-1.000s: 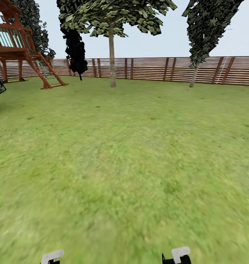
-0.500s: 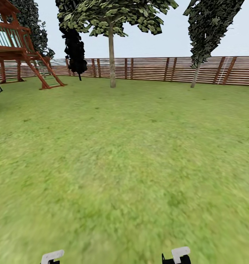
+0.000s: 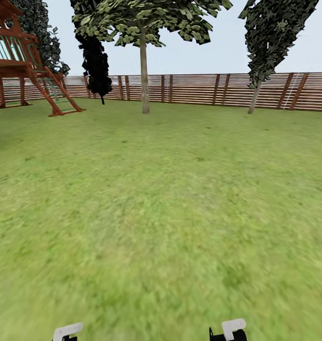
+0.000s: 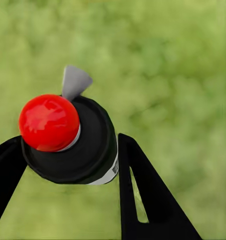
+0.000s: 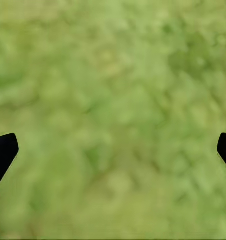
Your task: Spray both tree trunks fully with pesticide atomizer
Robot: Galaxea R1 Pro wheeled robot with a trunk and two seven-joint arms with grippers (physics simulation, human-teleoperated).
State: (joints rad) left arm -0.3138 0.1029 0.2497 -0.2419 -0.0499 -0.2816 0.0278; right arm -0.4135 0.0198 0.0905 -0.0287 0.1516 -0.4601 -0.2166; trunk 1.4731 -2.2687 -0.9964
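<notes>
View shift: the whole head view has slid slightly against a second ago; playset (image 3: 25,66) sits a touch further left, right-hand fence posts a touch further right, so the camera has moved, not the things. Robot likely turning or rolling across the lawn (image 3: 161,213).
Atomizer (image 4: 68,137): off the grass, clamped between the left gripper (image 4: 68,165) fingers; red knob and grey nozzle face the wrist camera.
Right gripper (image 5: 113,150): spread wide, holding nothing, grass below.
Trees: pale trunk (image 3: 144,76) stands ahead by the fence, well apart from the robot; another trunk (image 3: 253,97) further right.
Task meaning: pickup looks done; approach under way, no spraying range yet.
</notes>
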